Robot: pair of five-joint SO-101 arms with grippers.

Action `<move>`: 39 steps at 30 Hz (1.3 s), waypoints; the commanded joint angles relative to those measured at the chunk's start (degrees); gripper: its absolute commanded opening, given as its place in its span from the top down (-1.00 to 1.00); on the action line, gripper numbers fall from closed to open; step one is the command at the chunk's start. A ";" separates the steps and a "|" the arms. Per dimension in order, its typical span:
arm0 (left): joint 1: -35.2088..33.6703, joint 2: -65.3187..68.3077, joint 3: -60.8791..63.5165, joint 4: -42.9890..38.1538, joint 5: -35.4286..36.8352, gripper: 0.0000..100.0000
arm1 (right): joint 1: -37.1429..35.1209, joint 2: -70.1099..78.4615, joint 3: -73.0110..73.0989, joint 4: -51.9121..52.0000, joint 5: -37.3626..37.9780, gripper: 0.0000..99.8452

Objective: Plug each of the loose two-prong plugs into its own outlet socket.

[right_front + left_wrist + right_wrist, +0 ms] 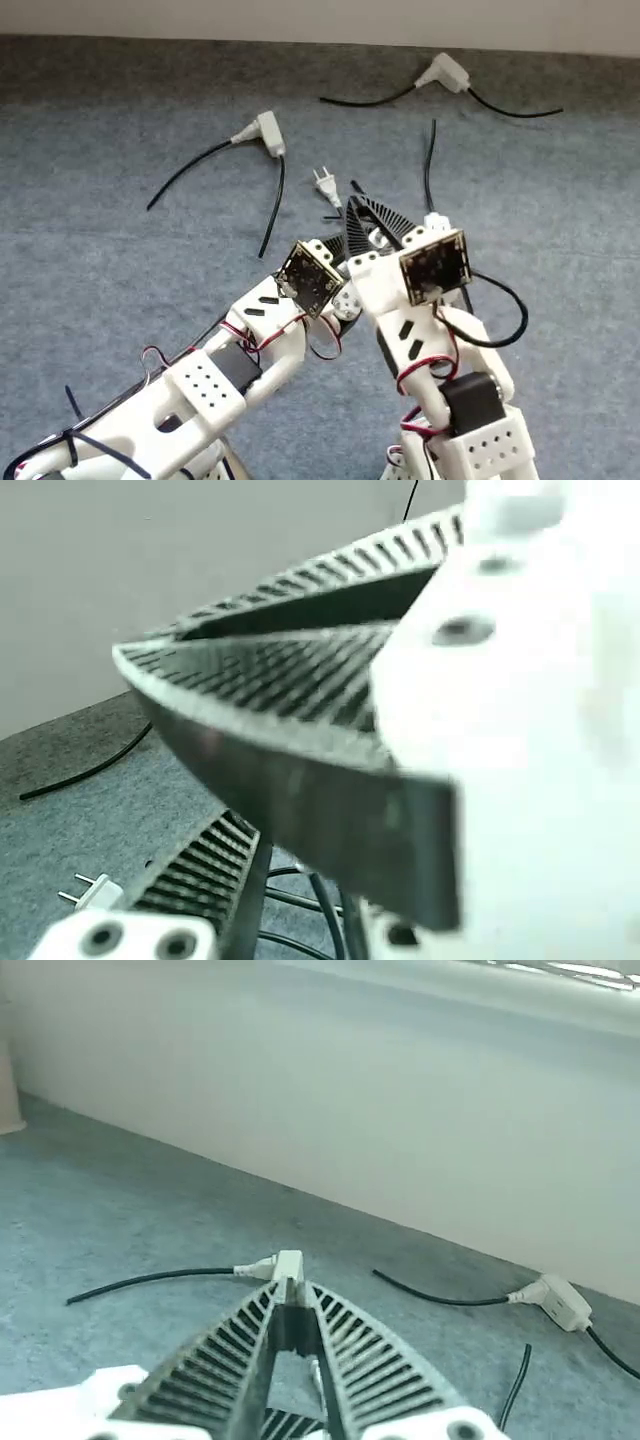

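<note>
The right wrist view is showing the right gripper [290, 1318] clenched, its 2 ribbed fingers meeting at the tips. I cannot tell whether anything is pinched between them. Straight beyond those tips the nearer socket [287, 1264] is sitting on the tabletop [90, 1230], its black cable trailing off to one side. The farther socket [556, 1301] is lying well apart from it, close to the wall [330, 1100].

The high view is adding what that camera is missing. 1 loose two-prong plug [324, 183] is lying flat on the tabletop just beyond the right gripper, between it and the nearer socket, with its prongs pointing away from the arms. A short black cable [431, 160] is running down to a small white end piece [436, 218] just beside the right arm; its prongs are too hidden to make out. Both arms are leaning in together, their wrists almost touching.

The left wrist view is looking across at the right gripper from very close. It is showing part of the left gripper [200, 875] at the edge, with the two-prong plug near it on the tabletop. The left gripper is clenched.

The tabletop is wearing a grey, felt-like covering. The wall behind it is rising plain and pale along the far edge.
</note>
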 commanded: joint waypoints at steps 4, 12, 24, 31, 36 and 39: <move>0.48 -1.71 -0.66 -1.49 0.70 0.99 | 7.34 -0.04 9.89 -13.49 -0.26 0.97; 0.66 -2.68 -0.66 -1.49 0.53 0.99 | 15.25 0.04 17.19 -20.00 -0.18 0.98; 0.48 -26.33 7.43 1.76 0.53 0.99 | 27.03 14.81 12.97 -25.80 -0.62 0.98; 0.40 -24.13 4.79 7.38 0.44 0.99 | 36.62 31.87 -6.37 -21.93 -9.85 0.98; 0.40 -15.16 1.80 7.21 0.44 0.99 | 35.91 32.13 -23.52 -3.56 -14.42 0.98; 0.40 -8.57 -0.22 5.27 0.44 0.99 | 30.73 32.13 -31.34 4.62 -16.88 0.98</move>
